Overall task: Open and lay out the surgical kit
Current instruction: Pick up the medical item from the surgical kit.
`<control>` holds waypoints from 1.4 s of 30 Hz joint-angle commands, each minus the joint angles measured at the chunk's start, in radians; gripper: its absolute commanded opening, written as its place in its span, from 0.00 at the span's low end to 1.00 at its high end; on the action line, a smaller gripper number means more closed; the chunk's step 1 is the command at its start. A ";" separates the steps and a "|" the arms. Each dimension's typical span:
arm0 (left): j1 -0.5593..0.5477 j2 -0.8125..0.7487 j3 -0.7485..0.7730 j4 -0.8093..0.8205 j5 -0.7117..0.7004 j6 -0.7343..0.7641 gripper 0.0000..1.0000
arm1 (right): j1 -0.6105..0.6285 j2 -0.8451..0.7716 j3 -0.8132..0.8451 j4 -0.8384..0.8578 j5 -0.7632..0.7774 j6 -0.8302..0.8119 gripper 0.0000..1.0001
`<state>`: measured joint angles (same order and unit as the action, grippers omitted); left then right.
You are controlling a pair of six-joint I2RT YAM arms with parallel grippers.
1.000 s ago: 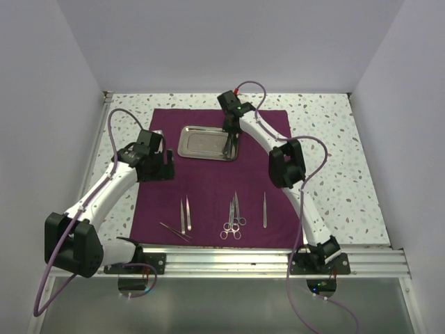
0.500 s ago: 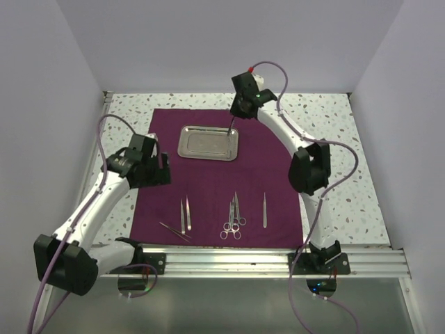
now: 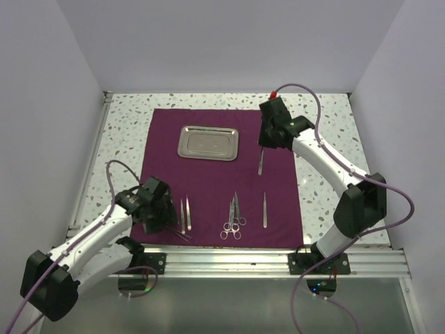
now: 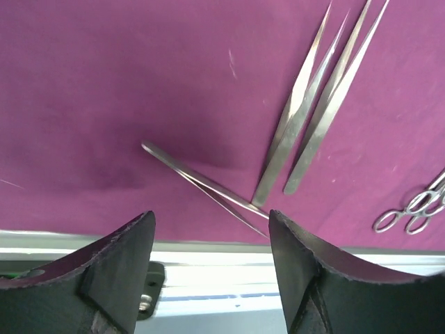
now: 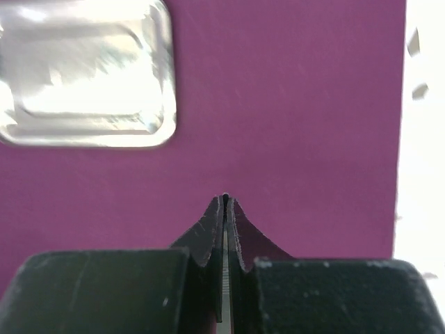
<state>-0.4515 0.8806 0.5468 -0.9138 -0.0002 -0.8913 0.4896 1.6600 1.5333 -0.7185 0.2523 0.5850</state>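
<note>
The dark purple cloth (image 3: 208, 181) lies flat on the table. The steel tray (image 3: 207, 142) sits on its far half and looks empty; it also shows in the right wrist view (image 5: 83, 76). My right gripper (image 3: 263, 145) is right of the tray, shut on slim silver tweezers (image 3: 261, 165) that hang down over the cloth; a silver strip (image 5: 225, 278) shows between its fingers. My left gripper (image 3: 163, 219) is open above the cloth's near-left corner, over thin tweezers (image 4: 201, 184). Two more tweezers (image 4: 313, 118) lie beside them. Scissors and forceps (image 3: 233, 216) and a single pair of tweezers (image 3: 265, 210) lie near the front.
The aluminium rail (image 3: 229, 259) runs along the table's near edge, just below the cloth, and shows under the left jaws (image 4: 222, 271). Speckled white tabletop (image 3: 334, 167) borders the cloth on the right. Grey walls close in the left, right and back.
My right gripper lifted tweezers out of the tray and carried them right of it. My left arm drew back from the tray's left to the cloth's near-left corner.
</note>
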 commanded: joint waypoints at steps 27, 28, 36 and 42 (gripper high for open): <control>-0.220 0.307 0.032 0.073 -0.205 -0.402 0.38 | 0.000 -0.253 -0.182 -0.059 -0.024 -0.083 0.00; -0.220 0.308 0.028 0.078 -0.202 -0.397 0.37 | 0.000 -0.256 -0.186 -0.061 -0.024 -0.085 0.00; -0.220 0.311 0.051 0.067 -0.215 -0.380 0.10 | 0.000 -0.354 -0.344 -0.092 -0.054 -0.067 0.00; -0.220 0.313 0.110 0.038 -0.239 -0.360 0.00 | 0.001 -0.457 -0.593 0.017 -0.128 0.001 0.00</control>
<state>-0.6647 1.1919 0.5911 -0.8665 -0.1940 -1.2633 0.4900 1.2385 1.0164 -0.7696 0.1776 0.5468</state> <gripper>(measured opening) 0.012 0.018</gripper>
